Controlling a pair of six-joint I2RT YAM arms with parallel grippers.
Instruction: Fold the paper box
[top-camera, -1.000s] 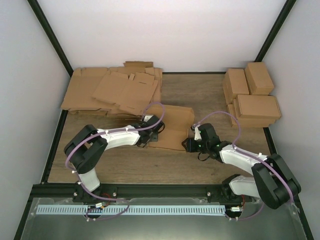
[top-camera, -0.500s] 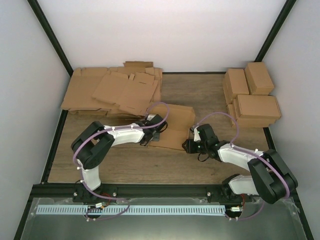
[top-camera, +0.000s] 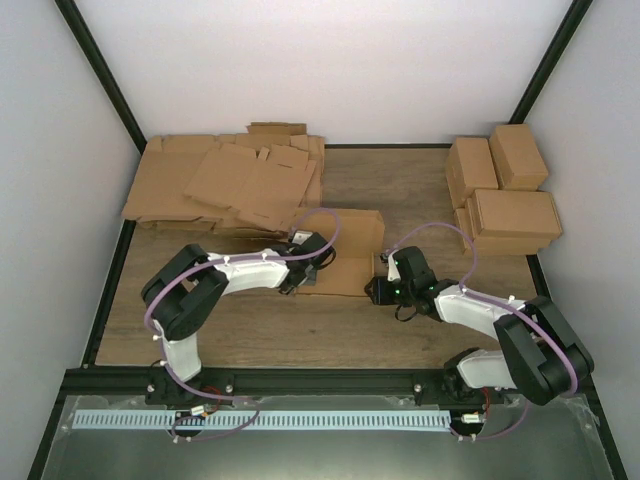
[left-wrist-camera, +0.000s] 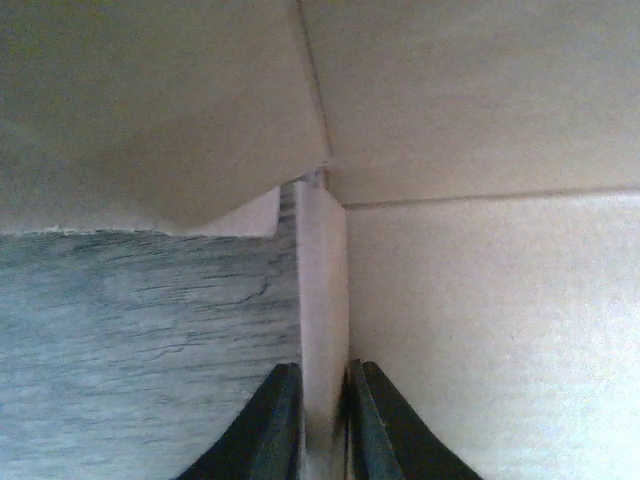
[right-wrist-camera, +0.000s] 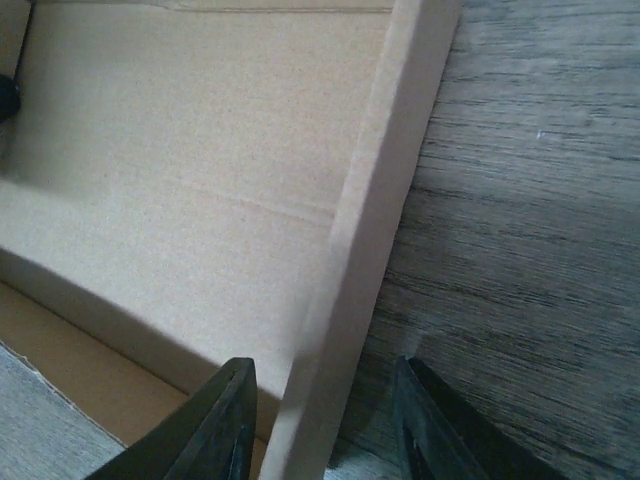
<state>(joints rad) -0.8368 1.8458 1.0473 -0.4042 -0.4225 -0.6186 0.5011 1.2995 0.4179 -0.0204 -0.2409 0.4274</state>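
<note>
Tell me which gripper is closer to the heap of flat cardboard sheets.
Left. The left gripper grips the paper box's wall in front of the heap; the right gripper straddles the box's opposite wall.

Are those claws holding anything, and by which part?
The left gripper pinches the paper box by a thin side wall; the right gripper straddles the opposite wall, open.

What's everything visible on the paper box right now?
The paper box is plain brown unprinted cardboard, partly folded into a shallow tray with a panel beyond it. It lies on the wooden table, mid-table between the arms. The left tool pinches one thin upright side wall. The right tool straddles the opposite raised wall, jaws apart, with no clear contact. A crease crosses the inside floor.
</note>
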